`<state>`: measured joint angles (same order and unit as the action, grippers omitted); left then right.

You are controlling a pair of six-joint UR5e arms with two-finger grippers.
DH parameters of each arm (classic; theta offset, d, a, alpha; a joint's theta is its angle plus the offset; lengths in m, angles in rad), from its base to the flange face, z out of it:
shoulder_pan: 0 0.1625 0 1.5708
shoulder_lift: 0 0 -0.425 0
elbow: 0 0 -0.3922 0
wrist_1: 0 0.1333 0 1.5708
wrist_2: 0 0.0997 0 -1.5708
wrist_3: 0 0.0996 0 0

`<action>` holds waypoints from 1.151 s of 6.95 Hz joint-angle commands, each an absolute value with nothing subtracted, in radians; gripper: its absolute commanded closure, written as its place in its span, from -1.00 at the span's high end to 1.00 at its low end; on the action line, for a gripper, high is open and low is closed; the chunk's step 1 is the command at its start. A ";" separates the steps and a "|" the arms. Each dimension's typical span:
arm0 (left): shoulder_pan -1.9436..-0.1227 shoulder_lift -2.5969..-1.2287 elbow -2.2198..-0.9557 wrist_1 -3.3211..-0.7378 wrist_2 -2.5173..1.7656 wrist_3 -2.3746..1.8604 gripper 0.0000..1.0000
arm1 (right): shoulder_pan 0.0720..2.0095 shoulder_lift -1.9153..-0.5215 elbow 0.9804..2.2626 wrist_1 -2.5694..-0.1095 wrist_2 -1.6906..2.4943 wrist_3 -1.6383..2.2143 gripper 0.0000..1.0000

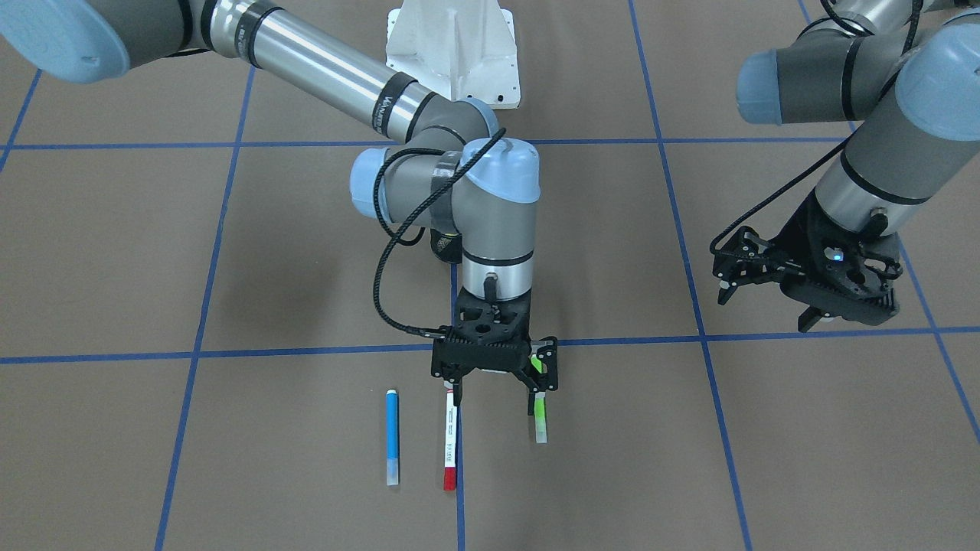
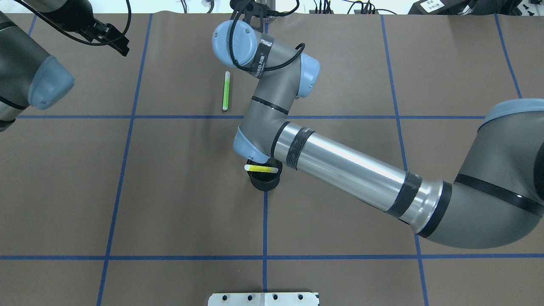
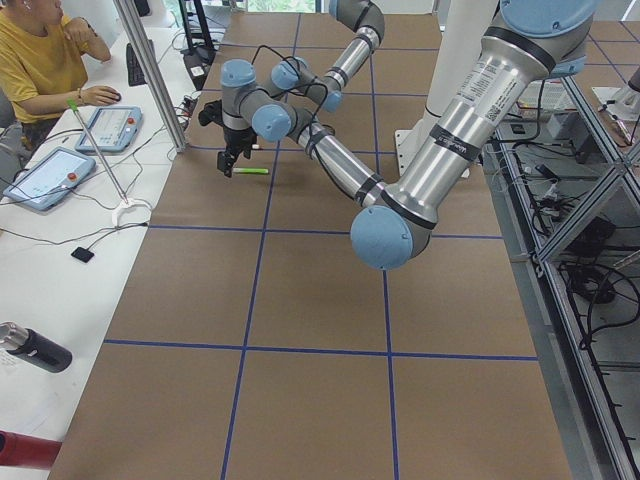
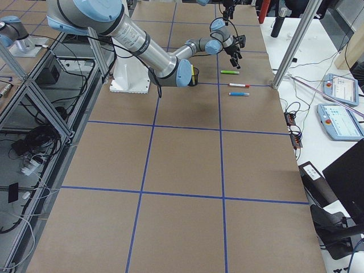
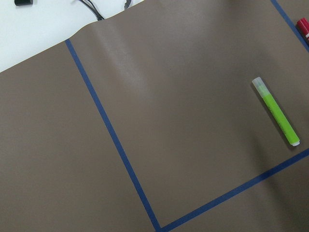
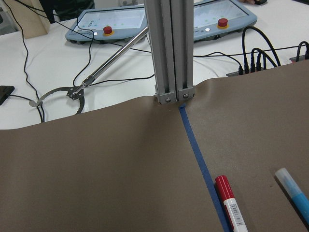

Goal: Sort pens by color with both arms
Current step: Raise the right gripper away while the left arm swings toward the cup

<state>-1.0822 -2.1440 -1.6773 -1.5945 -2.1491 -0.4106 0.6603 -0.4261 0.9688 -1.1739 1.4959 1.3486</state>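
Observation:
Three pens lie side by side at the table's far edge: a blue pen (image 1: 392, 436), a white-barrelled pen with a red cap (image 1: 450, 448) and a lime green pen (image 1: 540, 419). My right gripper (image 1: 495, 396) is open and empty above the near ends of the white and green pens, one fingertip over each. The right wrist view shows the red cap (image 6: 225, 188) and the blue pen (image 6: 295, 194). A yellow pen (image 2: 261, 168) leans inside the black mesh cup (image 2: 264, 180). My left gripper (image 1: 766, 306) is open and empty, off to the side; its wrist view shows the green pen (image 5: 277, 112).
Blue tape lines (image 1: 306, 352) split the brown table into squares. The white robot base (image 1: 453, 50) is at the robot's side. An aluminium post (image 6: 170, 48) stands at the far edge, with tablets (image 6: 108, 21) and cables on the white bench beyond.

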 commanded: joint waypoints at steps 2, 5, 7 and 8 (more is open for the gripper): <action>-1.027 -2.158 -1.710 -1.591 -2.164 -0.643 1.00 | 0.794 -0.500 1.177 -1.449 1.875 1.188 0.98; -0.921 -2.264 -1.761 -1.392 -2.186 -0.805 1.00 | 0.885 -0.655 1.317 -1.451 2.070 1.056 0.98; -0.830 -2.319 -1.755 -1.387 -2.207 -0.953 1.00 | 0.931 -0.733 1.368 -1.463 2.172 1.008 0.98; -0.796 -2.332 -1.752 -1.393 -2.206 -1.009 1.00 | 0.934 -0.768 1.403 -1.509 2.174 0.939 0.98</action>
<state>-0.8413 -2.3091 -1.7545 -1.3917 -2.2045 -0.9348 0.9221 -0.7243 1.3654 -1.4720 2.1514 1.0025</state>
